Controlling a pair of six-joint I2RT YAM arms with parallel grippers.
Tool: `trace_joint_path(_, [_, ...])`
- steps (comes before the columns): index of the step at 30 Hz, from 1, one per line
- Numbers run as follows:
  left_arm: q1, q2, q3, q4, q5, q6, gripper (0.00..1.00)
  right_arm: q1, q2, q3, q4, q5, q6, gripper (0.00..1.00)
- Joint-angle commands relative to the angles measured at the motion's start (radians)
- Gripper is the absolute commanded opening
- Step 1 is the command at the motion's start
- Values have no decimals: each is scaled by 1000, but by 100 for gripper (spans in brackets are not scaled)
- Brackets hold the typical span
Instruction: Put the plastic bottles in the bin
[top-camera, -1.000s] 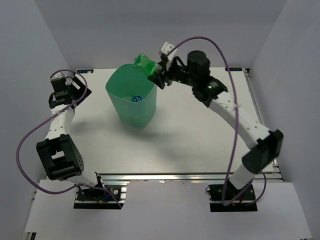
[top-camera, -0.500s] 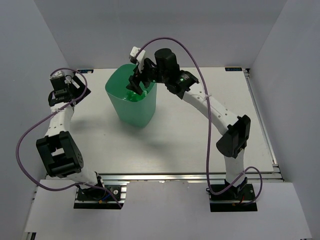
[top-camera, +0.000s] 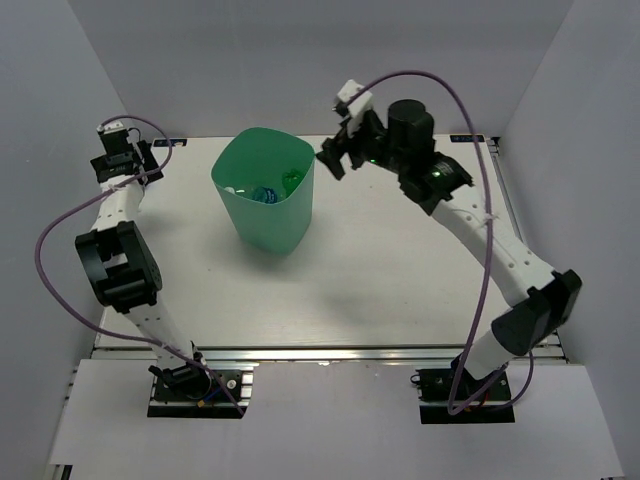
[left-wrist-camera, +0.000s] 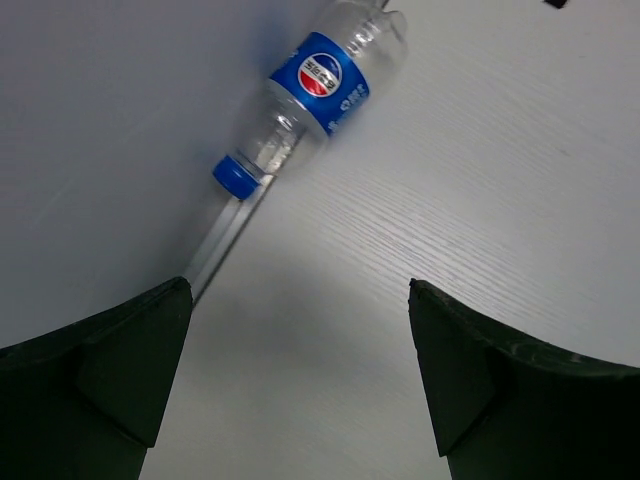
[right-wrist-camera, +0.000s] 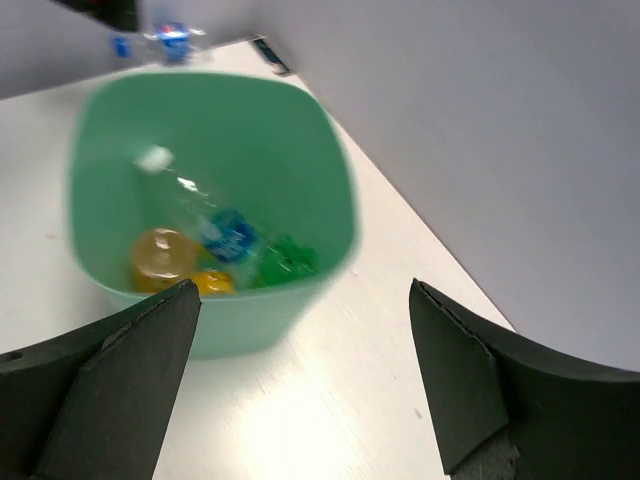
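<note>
The mint-green bin (top-camera: 262, 225) stands at the back middle of the table and also shows in the right wrist view (right-wrist-camera: 330, 170). Inside it lie a green bottle (right-wrist-camera: 285, 260), a blue-labelled bottle (right-wrist-camera: 228, 235) and a yellow-orange bottle (right-wrist-camera: 165, 255). My right gripper (top-camera: 332, 160) is open and empty, just right of the bin's rim; its own view (right-wrist-camera: 305, 290) shows the bin and bare table between the jaws. A clear bottle with a blue label and blue cap (left-wrist-camera: 315, 90) lies against the left wall. My left gripper (left-wrist-camera: 300, 290) is open and empty, short of it, at the far left (top-camera: 140, 158).
The white enclosure walls close in the table at the back and on both sides. The clear bottle also shows beyond the bin in the right wrist view (right-wrist-camera: 172, 40). Purple cables loop off both arms.
My right gripper carried a green bottle over the bin, dipped in, let it go and pulled back to the right, open. The left arm shifted slightly toward the back left corner.
</note>
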Motion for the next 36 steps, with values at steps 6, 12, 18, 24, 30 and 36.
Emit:
trace_joint_path(6, [14,311,284,16,-123,296,98,-234,-214,-322,207,52,102,89])
trace_joint_path(12, [28,481,500,11,-118,359,98,-255,-265,-412,235,132,122,89])
trace_joint_path(18, [29,647,638,-17,-209,385,98,-256,-280,-439,213,209,122,89])
trace_joint_path(24, [34,699,649,-32,-209,367,67,-256,-301,-450,195,275,119,89])
trace_joint_path(30, [34,573,637,-87,-122,290,37,-256,-343,-471,210,261,134,89])
trace_joint_path(36, [5,307,389,-6,-16,171,18,-261,-400,-560,228,287,159,89])
